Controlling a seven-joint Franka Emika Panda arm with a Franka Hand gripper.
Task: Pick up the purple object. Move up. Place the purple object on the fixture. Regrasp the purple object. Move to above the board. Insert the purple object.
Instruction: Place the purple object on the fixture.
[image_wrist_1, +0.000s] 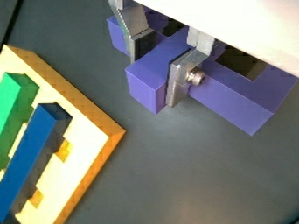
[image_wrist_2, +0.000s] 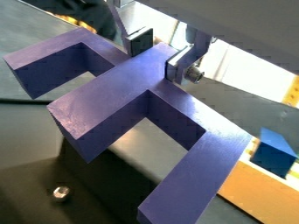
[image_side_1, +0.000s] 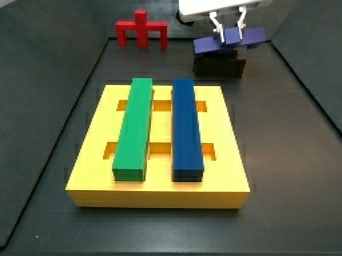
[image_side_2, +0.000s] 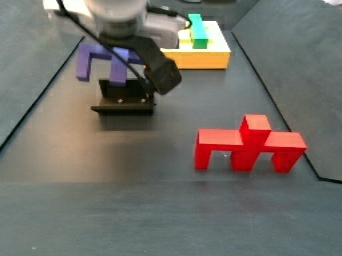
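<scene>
The purple object (image_wrist_1: 216, 96) is a blocky piece with three legs, large in both wrist views (image_wrist_2: 128, 101). In both side views it sits at the top of the black fixture (image_side_1: 222, 68), (image_side_2: 124, 100), purple (image_side_2: 91, 62) showing just above the holder (image_side_1: 214, 44),. My gripper (image_wrist_1: 158, 70) comes down from above with its fingers on either side of the piece's bar, shut on it (image_wrist_2: 159, 57). It also shows in both side views (image_side_1: 230, 28), (image_side_2: 118, 60). The yellow board (image_side_1: 160, 192) lies nearer, with a green bar (image_side_1: 134, 125) and a blue bar (image_side_1: 185, 125).
A red legged piece (image_side_1: 140, 30) stands on the dark floor beyond the board; it is near the front in a side view (image_side_2: 247, 145). The board's corner (image_wrist_1: 103, 131) lies close beside the fixture. Dark walls border the floor.
</scene>
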